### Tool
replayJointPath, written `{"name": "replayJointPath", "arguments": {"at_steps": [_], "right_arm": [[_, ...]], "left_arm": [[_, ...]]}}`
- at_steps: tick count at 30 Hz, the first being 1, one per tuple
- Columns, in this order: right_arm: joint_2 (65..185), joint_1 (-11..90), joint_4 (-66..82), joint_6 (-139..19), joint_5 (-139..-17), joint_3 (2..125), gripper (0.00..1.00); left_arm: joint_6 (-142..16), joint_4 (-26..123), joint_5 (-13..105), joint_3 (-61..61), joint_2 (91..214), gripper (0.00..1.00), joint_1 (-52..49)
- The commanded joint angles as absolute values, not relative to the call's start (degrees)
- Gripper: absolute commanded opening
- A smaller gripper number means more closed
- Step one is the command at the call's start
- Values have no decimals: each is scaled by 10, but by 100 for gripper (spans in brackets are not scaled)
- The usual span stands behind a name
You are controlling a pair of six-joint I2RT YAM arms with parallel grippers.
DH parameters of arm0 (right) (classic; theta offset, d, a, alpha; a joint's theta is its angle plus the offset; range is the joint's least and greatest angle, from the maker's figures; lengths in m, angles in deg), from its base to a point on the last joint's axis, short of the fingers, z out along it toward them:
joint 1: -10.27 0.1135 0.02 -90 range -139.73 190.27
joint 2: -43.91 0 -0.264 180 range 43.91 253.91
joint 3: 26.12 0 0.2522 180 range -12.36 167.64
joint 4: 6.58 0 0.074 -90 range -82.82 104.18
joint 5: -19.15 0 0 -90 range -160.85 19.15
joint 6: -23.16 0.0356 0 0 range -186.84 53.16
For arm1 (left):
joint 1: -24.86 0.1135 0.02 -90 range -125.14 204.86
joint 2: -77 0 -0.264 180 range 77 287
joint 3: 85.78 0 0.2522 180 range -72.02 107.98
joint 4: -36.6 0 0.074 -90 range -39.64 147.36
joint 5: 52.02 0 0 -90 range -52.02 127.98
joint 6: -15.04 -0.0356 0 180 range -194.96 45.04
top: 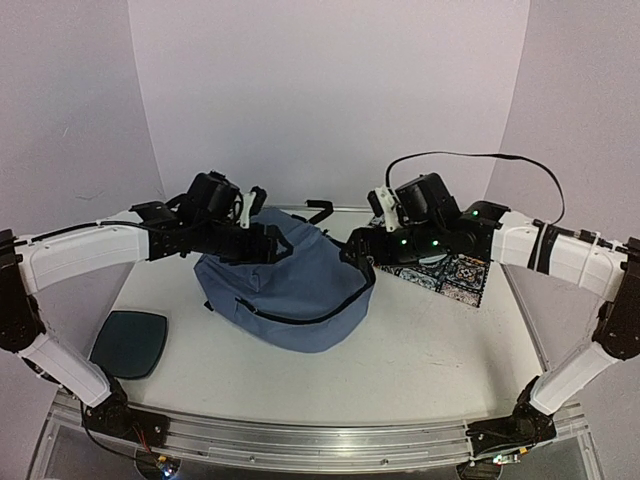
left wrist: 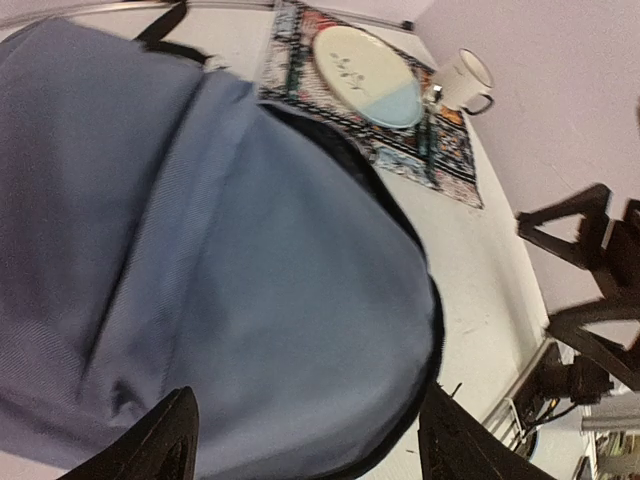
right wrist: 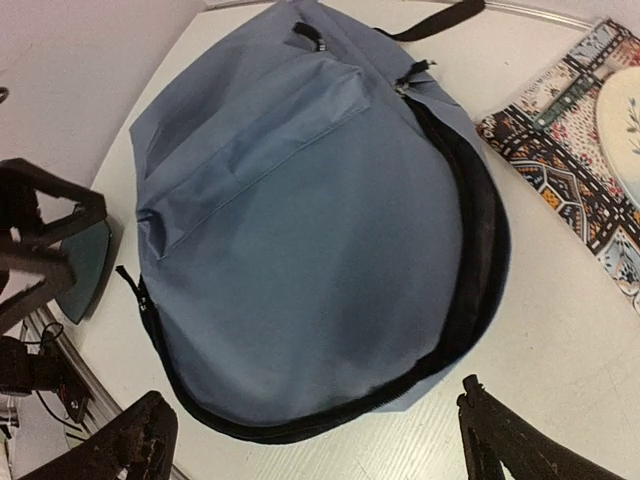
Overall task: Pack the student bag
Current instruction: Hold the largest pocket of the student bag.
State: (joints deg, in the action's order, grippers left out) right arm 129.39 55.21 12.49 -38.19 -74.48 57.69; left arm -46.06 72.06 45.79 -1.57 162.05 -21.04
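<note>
The student bag (top: 290,295) lies flat in the middle of the table (top: 420,360), its top strap (right wrist: 430,25) pointing to the far edge, with both arms reaching over it. The left tool (left wrist: 310,442) hangs above the fabric with its fingers spread and nothing between them. The right tool (right wrist: 320,435) is likewise wide apart and empty over the bag's right edge. The main zipper opening (right wrist: 480,250) gapes along the bag's right side, but the cloth is soft and the top panel sags onto the lining, so the mouth is likely to close if nobody holds it up. Anything pushed in could then ride over the flap or shove the whole bag sideways. A shove to the right is the worry, as the patterned placemat (right wrist: 560,150) sits just beside the bag and carries a plate (left wrist: 365,75) and a mug (left wrist: 465,80). A finger might also snag the strap or zipper. Whether anything is already inside, I cannot tell.
</note>
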Motion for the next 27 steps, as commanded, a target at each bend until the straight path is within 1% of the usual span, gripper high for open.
{"name": "replayJointPath", "arguments": {"at_steps": [1, 8, 10, 14, 20, 23, 27], "right_arm": [[1334, 582, 160, -434, -742, 631, 98], [1401, 622, 160, -465, -772, 689, 98], [1426, 633, 162, -478, -781, 713, 95], [1477, 656, 167, -498, -775, 756, 89], [1521, 664, 197, -512, -734, 798, 87], [1541, 669, 207, -528, -757, 829, 87], [1579, 686, 211, -553, -778, 874, 82]], "left_arm": [[-376, 736, 446, -77, 1562, 77, -152], [-299, 735, 467, -172, 1512, 75, -67], [-293, 731, 473, -187, 1511, 74, -53], [-287, 715, 493, -200, 1525, 71, -46], [-288, 701, 497, -206, 1552, 70, -46], [-288, 696, 497, -210, 1563, 70, -46], [-284, 677, 514, -216, 1582, 66, -46]]}}
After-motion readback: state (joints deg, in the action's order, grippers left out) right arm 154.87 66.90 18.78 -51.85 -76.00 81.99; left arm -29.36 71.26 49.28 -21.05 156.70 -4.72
